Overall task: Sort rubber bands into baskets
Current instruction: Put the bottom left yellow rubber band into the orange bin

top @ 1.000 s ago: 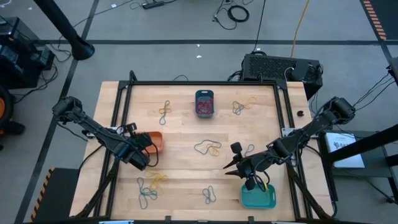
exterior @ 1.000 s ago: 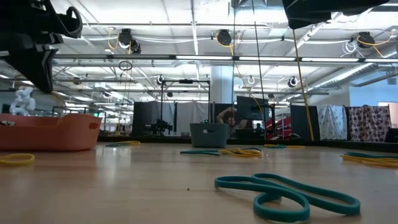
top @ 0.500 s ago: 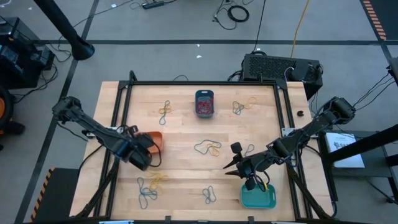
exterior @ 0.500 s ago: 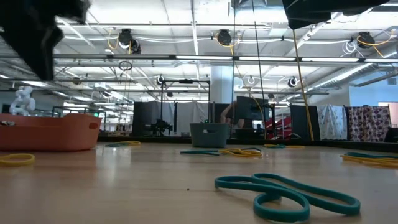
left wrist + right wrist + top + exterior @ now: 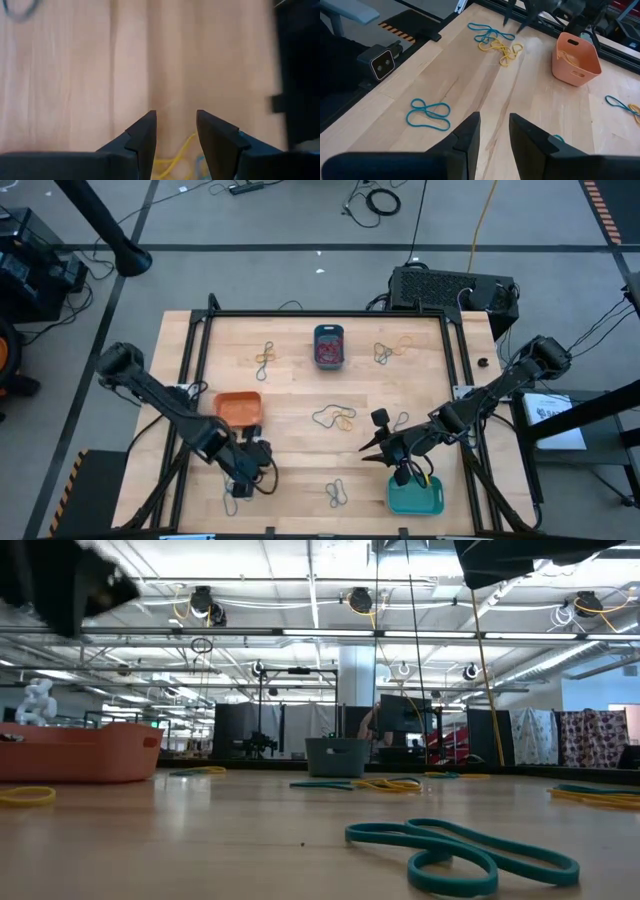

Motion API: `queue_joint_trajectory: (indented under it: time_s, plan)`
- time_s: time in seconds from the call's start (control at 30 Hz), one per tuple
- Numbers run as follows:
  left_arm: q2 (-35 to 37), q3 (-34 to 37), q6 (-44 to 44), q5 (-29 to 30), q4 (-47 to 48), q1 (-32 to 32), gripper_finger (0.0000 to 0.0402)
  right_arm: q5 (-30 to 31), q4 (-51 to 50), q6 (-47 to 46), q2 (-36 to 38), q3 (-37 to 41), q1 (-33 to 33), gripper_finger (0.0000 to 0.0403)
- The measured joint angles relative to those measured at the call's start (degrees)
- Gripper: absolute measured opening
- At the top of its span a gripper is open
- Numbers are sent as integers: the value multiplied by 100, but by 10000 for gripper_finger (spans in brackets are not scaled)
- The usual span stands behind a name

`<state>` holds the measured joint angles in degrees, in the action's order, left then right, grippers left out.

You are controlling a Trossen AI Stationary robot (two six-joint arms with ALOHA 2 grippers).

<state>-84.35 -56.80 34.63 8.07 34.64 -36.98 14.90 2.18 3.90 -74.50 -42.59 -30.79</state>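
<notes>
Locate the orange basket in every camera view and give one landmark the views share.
High view: the orange basket sits near the table's left edge, just above the left claw.
Low view: at the far left, standing on the tabletop.
Left wrist view: not in it.
Right wrist view: upper right, on the wood.
Shared landmark: the yellow and blue rubber band pile beside the basket.

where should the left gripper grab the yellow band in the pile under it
Judging by the views, straight down from above. The left gripper hangs open over the yellow band, which lies flat on the table, tangled with blue bands. Pinching a yellow loop clear of them seems best.
</notes>
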Motion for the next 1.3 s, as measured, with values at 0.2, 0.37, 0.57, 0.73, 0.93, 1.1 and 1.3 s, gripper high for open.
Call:
queue_joint_trajectory:
  time_s: [0.2, 0.37, 0.57, 0.73, 0.93, 1.1, 1.3]
  plan:
    - [-833, 2, 45, 10, 131, -29, 146, 0, -9, 25, 0, 0, 0, 97]
    - [-1322, 2, -48, -129, 146, -23, 146, 0, -5, 35, 0, 0, -2, 97]
    - [-1570, 2, -50, -209, 257, 10, 146, 0, -6, 37, 0, 0, 0, 97]
    - [-1585, 2, -50, -217, 240, 108, 146, 0, -7, 39, 0, 0, 0, 97]
    - [-1567, 111, 158, -382, 361, 198, 120, 0, -14, 37, 0, 0, -2, 97]
    - [-1547, 272, 190, -569, 305, 233, 86, 0, -20, 39, 0, 0, -2, 97]
    - [-1399, 245, -230, -626, 21, 261, 20, 0, -22, 39, 0, -1, -1, 97]
